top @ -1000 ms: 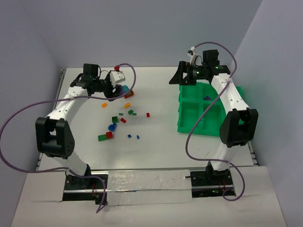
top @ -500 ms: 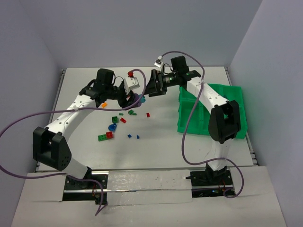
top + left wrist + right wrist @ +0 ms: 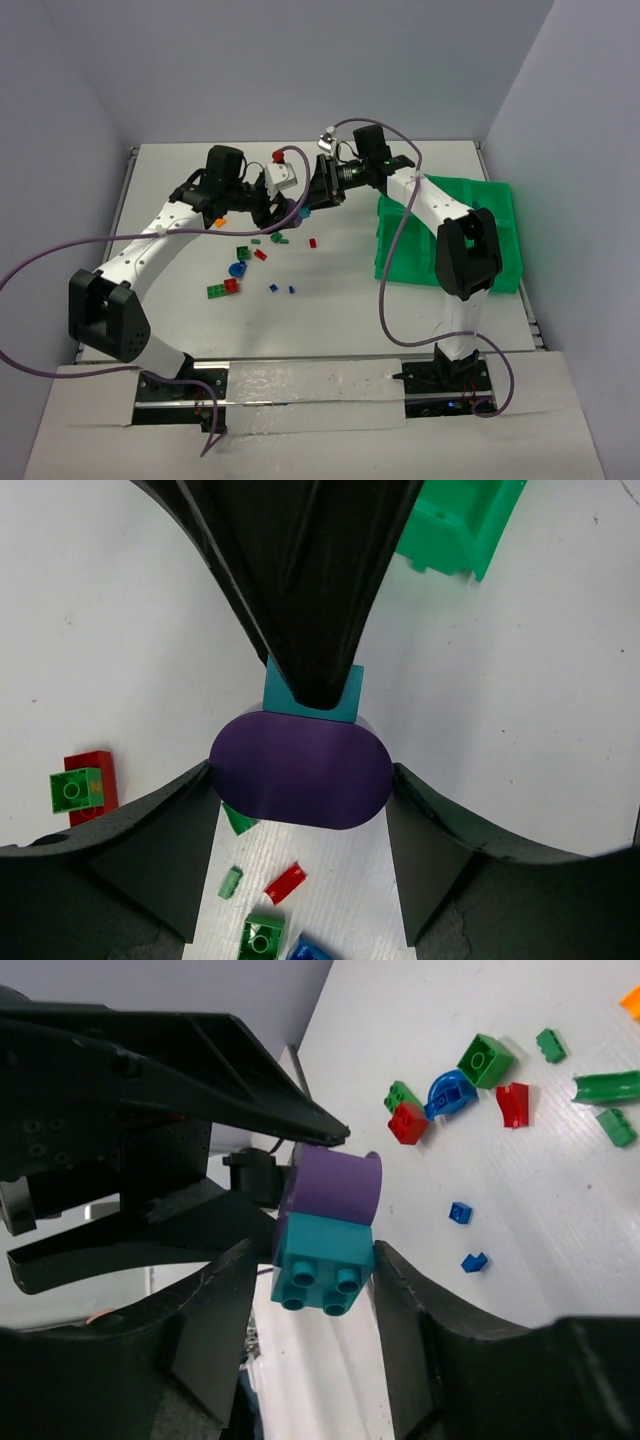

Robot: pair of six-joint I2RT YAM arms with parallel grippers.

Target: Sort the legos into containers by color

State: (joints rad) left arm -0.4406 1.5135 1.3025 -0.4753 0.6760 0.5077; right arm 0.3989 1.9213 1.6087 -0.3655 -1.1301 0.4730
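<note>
- Legos in hand: a purple rounded piece (image 3: 300,770) joined to a teal studded brick (image 3: 322,1260), held above the table (image 3: 330,310) between both arms.
- Left gripper (image 3: 300,777): clamped on the purple rounded piece.
- Right gripper (image 3: 312,1265): fingers closing around the teal studded brick.
- Loose bricks (image 3: 232,285): red, green, blue and orange, scattered left of the green tray (image 3: 400,262).

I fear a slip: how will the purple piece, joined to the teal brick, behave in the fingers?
The purple piece looks like smooth hard plastic, probably stiff and light. Its ends are rounded where the left fingers press, so it may slip or twist. The teal brick has flat sides, likely held firmer.
</note>
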